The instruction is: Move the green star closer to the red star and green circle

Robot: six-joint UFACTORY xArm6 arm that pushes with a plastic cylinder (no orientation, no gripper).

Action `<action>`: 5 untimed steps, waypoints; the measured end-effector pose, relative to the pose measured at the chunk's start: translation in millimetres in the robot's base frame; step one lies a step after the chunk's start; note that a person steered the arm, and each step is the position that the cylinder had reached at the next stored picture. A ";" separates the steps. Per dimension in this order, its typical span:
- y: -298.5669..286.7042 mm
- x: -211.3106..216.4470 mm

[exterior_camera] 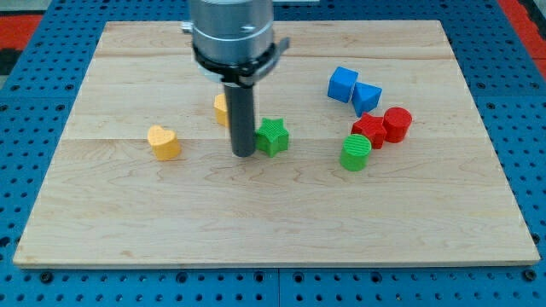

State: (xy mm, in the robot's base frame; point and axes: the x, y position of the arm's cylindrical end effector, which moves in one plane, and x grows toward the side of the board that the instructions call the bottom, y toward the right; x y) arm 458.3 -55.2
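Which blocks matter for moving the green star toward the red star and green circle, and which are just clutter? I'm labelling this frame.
In the job: green star; red star; green circle; my tip, at the green star's left.

Lying about: yellow heart; yellow block behind the rod; red cylinder; blue cube; blue block.

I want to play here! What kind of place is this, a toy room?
More likely a robot test bench than a playroom: a wooden board lies on a blue pegboard, and my tip sits just left of the green star to push it.
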 end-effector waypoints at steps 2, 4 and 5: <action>-8.8 -18.6; 48.9 -9.4; 73.5 -4.9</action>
State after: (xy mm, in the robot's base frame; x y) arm 453.4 18.3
